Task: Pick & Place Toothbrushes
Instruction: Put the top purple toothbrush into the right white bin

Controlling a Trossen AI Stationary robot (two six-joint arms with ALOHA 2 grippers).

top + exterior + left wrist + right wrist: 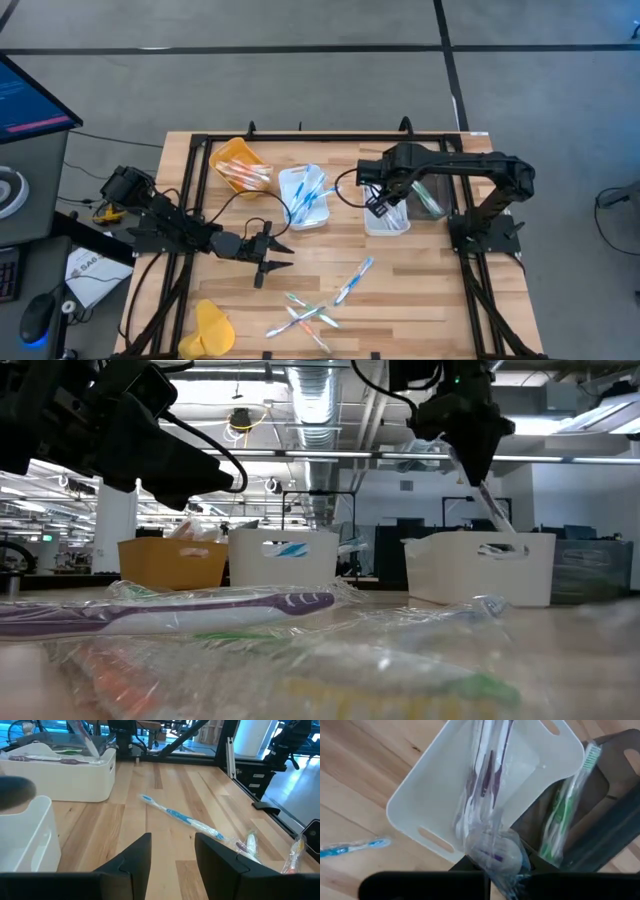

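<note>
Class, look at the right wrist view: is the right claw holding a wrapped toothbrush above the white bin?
Yes, the right claw is shut on a plastic-wrapped purple toothbrush hanging over the white bin.

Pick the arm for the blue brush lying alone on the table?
Left. Its gripper is open, empty and nearest the blue brush. The right gripper is over the white tray, holding a wrapped brush.

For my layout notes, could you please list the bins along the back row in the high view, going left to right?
Yellow-orange plastic bin holding orange-accented toothbrushes → white bin with blue-accented toothbrushes → white bin beneath the right gripper, which grips a wrapped purple toothbrush → dark tray.
</note>
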